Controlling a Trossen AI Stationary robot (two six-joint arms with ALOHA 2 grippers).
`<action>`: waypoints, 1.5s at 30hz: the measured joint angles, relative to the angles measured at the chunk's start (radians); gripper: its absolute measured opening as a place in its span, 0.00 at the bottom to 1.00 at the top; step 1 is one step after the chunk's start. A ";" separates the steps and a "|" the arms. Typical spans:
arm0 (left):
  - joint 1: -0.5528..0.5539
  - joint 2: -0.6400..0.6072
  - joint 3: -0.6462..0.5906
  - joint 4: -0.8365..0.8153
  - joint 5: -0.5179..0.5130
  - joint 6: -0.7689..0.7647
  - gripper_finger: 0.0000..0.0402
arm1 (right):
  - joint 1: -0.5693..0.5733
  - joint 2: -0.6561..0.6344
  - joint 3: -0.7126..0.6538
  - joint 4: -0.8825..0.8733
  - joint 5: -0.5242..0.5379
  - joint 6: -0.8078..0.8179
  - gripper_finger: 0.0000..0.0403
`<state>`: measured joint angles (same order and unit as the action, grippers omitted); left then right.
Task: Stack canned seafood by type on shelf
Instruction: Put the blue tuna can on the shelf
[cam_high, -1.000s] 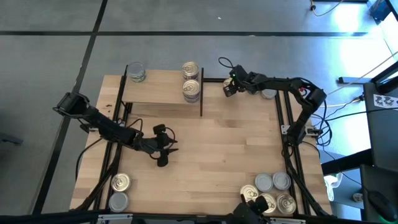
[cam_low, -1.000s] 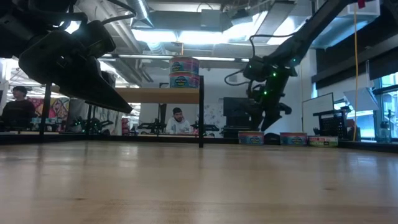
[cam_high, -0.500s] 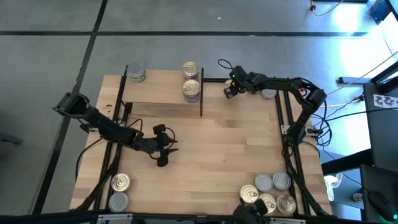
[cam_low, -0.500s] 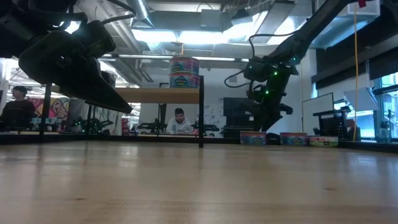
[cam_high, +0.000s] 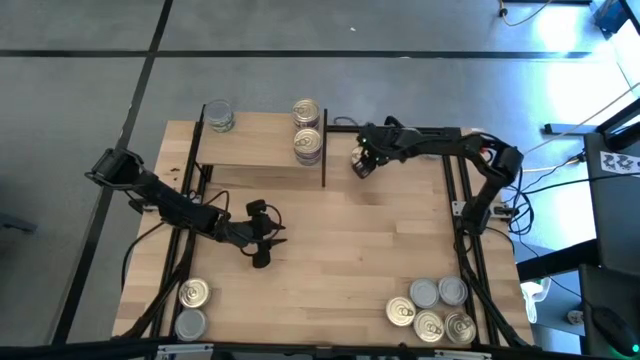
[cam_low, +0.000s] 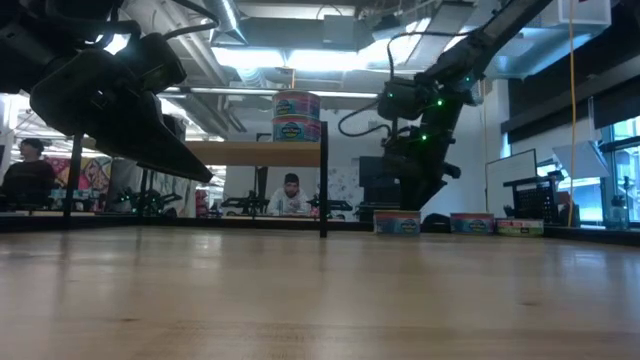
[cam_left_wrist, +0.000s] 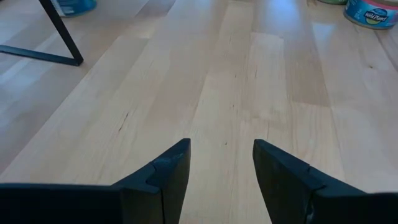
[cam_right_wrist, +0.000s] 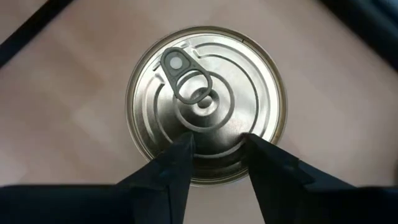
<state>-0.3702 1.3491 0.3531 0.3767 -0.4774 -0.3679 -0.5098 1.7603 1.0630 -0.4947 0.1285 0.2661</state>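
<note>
High view. The right gripper (cam_high: 362, 163) reaches over the table (cam_high: 340, 240) just beside the right end of the shelf (cam_high: 255, 140), a tin (cam_high: 359, 165) at its fingertips. One second earlier this gripper sat farther right and slightly higher in the picture, so it has travelled toward the shelf's corner post. The left gripper (cam_high: 262, 243) hangs over the middle of the table, unmoved. On the shelf, two stacks of tins (cam_high: 308, 128), one behind the other, stand at the right end and a single tin (cam_high: 219, 117) at the left; more tins cluster at the near right corner (cam_high: 432, 308) and near left corner (cam_high: 190, 308).

Low view. The right gripper (cam_low: 408, 200) points down at a tin (cam_low: 397, 222) that is upright, short axis vertical; two further tins (cam_low: 471, 223) stand to its right.

Left wrist view. The left gripper (cam_left_wrist: 221, 167) has its fingers (cam_left_wrist: 171, 168) spread, with bare wood between them.

Right wrist view. The right gripper (cam_right_wrist: 216, 163) is right at the tin (cam_right_wrist: 205, 102), pull-tab top facing the camera; whether the fingers pinch it or merely overlap its rim cannot be told.
</note>
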 joint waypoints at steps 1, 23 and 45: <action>0.000 0.000 0.000 0.000 0.000 0.000 0.43 | 0.019 0.000 0.000 -0.010 0.002 0.009 0.37; 0.000 0.000 0.000 0.002 0.000 0.001 0.43 | 0.545 0.005 -0.005 0.031 0.009 0.153 0.37; 0.000 0.186 0.177 0.027 0.000 0.091 0.43 | 0.744 0.108 -0.004 0.439 0.055 0.094 0.37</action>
<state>-0.3706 1.5353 0.5300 0.4036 -0.4770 -0.2768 0.2344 1.8685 1.0589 -0.0555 0.1835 0.3601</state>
